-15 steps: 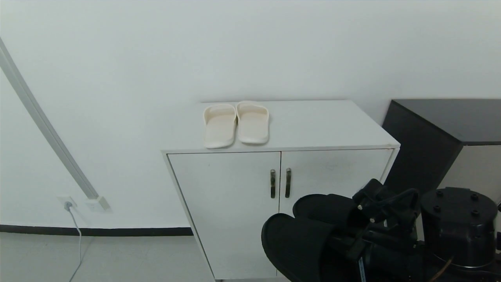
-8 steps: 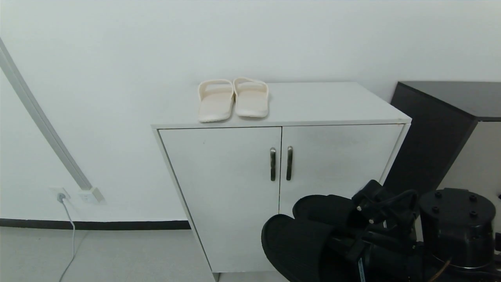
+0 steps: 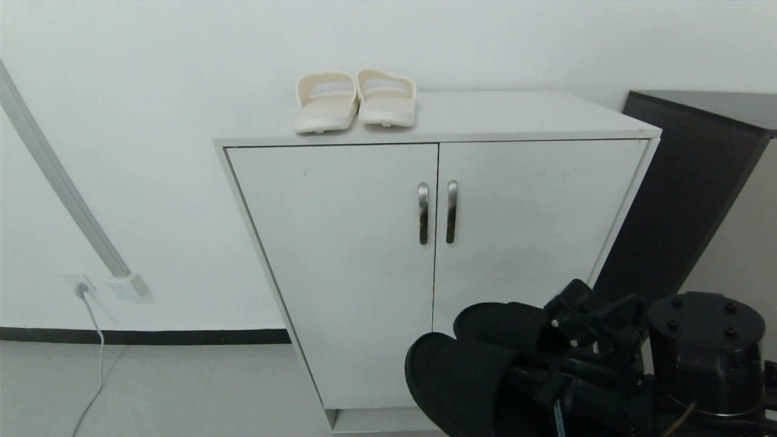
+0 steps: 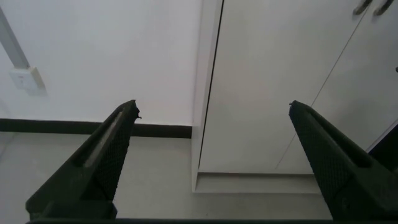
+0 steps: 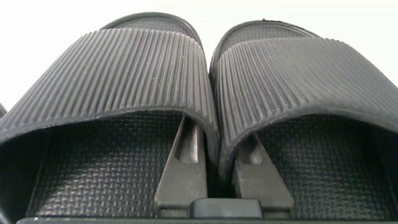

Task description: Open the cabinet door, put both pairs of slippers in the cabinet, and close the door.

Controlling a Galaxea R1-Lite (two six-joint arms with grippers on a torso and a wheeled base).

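Pale grey floor (image 3: 152, 388) and white wall (image 3: 182, 91) enclose the scene. Nearest, low on the robot's right, the right gripper (image 5: 217, 149) carries the pair of black slippers (image 3: 473, 370) side by side, toes facing the cabinet. In the right wrist view one of its fingers (image 5: 181, 168) lies inside each slipper, pinching the two adjoining side walls together beneath the ribbed straps. The left gripper (image 4: 212, 109) hangs low before the cabinet's left front corner; its fingers (image 4: 106, 155) are spread wide, with nothing between them. Behind stands the white cabinet (image 3: 340, 273), both doors closed, the left handle (image 3: 423, 213) and right handle (image 3: 451, 211) upright, just beside each other at the centre seam. On the left part of its top rests the pair of cream slippers (image 3: 355, 100), touching, straps toward the wall. A dark cabinet (image 3: 680, 200) stands to the right. On the wall to the left, a slanted conduit (image 3: 54, 176) meets a socket (image 3: 78, 285) with a grey cable (image 3: 91, 364).
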